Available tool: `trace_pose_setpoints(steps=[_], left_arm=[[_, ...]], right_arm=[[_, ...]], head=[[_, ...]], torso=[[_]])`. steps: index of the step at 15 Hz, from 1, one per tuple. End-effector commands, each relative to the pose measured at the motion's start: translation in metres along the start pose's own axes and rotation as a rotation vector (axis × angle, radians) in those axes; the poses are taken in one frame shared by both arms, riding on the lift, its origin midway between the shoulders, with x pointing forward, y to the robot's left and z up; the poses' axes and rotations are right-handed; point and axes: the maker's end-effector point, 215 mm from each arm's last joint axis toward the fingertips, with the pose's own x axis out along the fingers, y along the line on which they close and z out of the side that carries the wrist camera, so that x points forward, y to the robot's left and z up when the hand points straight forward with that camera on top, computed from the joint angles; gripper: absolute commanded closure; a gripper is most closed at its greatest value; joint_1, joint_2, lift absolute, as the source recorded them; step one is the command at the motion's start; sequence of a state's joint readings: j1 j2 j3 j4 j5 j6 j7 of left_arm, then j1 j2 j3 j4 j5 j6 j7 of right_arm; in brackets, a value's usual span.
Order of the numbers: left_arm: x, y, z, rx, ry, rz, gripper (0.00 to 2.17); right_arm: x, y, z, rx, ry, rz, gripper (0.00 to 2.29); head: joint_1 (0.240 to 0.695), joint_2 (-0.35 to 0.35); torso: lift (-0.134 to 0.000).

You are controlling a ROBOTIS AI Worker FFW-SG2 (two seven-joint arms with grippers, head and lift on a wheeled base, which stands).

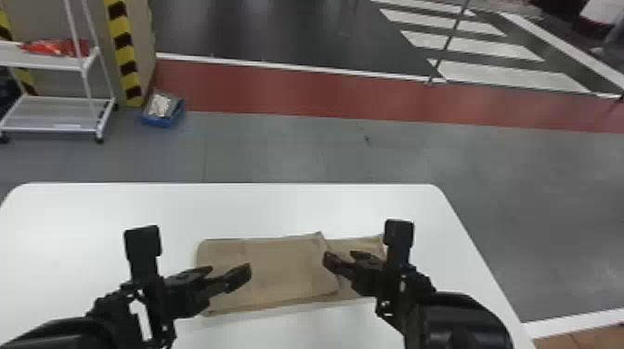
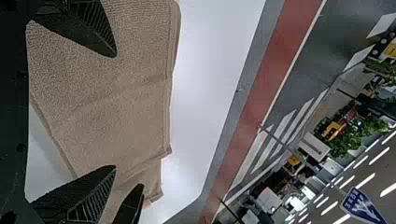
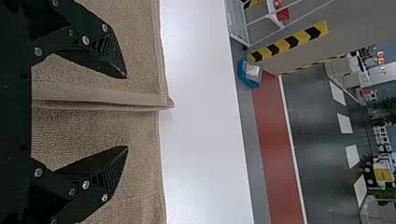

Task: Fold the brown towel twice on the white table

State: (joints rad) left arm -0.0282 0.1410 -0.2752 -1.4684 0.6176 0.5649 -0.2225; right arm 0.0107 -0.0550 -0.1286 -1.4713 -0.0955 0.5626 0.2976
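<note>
The brown towel (image 1: 278, 269) lies on the white table (image 1: 297, 209), folded over once from the left, its upper layer ending short of the single layer at the right. My left gripper (image 1: 230, 274) is open above the towel's left part; in the left wrist view the left gripper (image 2: 116, 112) has its fingers wide apart over the cloth. Above the upper layer's right edge stands my right gripper (image 1: 341, 261), also open. In the right wrist view the right gripper (image 3: 127, 112) has the folded layer's edge (image 3: 102, 100) running between its parted fingers, ungripped.
The table's far edge (image 1: 232, 184) and slanting right edge lie beyond the towel. On the floor behind are a white trolley (image 1: 51, 116) at the left and a blue box (image 1: 162, 110) beside a striped pillar.
</note>
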Motion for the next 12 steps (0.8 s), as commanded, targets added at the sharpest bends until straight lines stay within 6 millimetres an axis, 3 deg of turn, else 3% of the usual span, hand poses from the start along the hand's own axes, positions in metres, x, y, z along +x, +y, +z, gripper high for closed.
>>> trace_pose_setpoints(steps=[1, 6, 12], left_arm=[[0.0, 0.0, 0.0, 0.002, -0.001, -0.001, 0.04], [-0.002, -0.002, 0.004, 0.018, -0.039, -0.018, 0.04], [-0.002, -0.006, 0.007, 0.021, -0.045, -0.025, 0.04]], right_arm=[[0.006, -0.002, -0.001, 0.007, 0.017, -0.001, 0.41], [0.024, -0.001, 0.003, 0.024, 0.035, 0.031, 0.51], [0.025, 0.004, -0.007, 0.037, 0.078, 0.047, 0.59]], head=[[0.695, -0.235], [0.695, -0.233], [0.695, -0.221]], torso=[[0.0], [0.0], [0.0]])
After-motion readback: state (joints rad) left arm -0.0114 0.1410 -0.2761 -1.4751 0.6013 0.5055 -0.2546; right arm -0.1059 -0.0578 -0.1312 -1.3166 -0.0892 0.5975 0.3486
